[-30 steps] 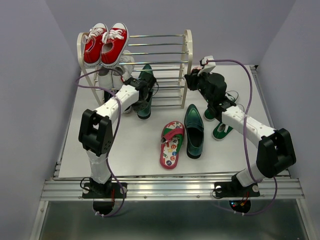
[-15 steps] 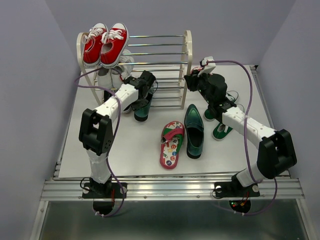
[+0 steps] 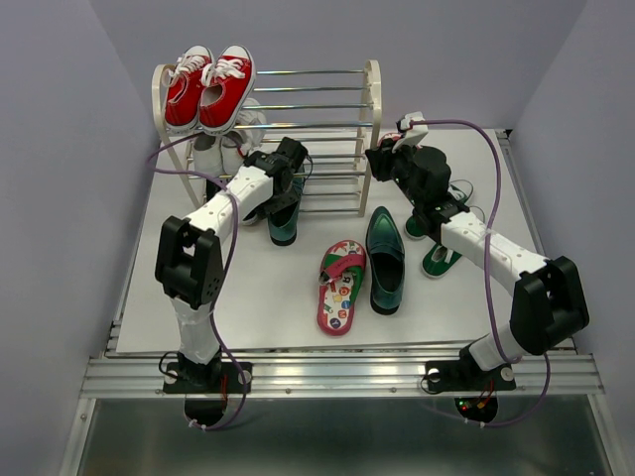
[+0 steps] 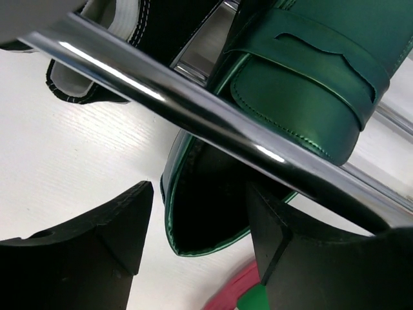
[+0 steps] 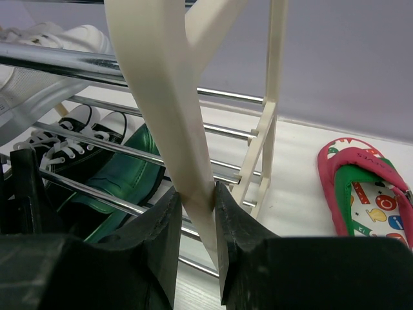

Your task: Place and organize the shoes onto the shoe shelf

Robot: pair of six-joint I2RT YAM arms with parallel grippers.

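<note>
Shoe shelf [image 3: 374, 99]: loafer [image 3: 284, 220] low (heel out); L claw [image 4: 197, 213] apart, R claw [image 5: 193, 200] clamps frame [image 5: 155, 97].

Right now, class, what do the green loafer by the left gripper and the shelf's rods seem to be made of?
The green loafer looks like glossy leather or an imitation: smooth sheen, stitched seams. The shelf rods look like chromed metal: mirror-bright highlights.
</note>
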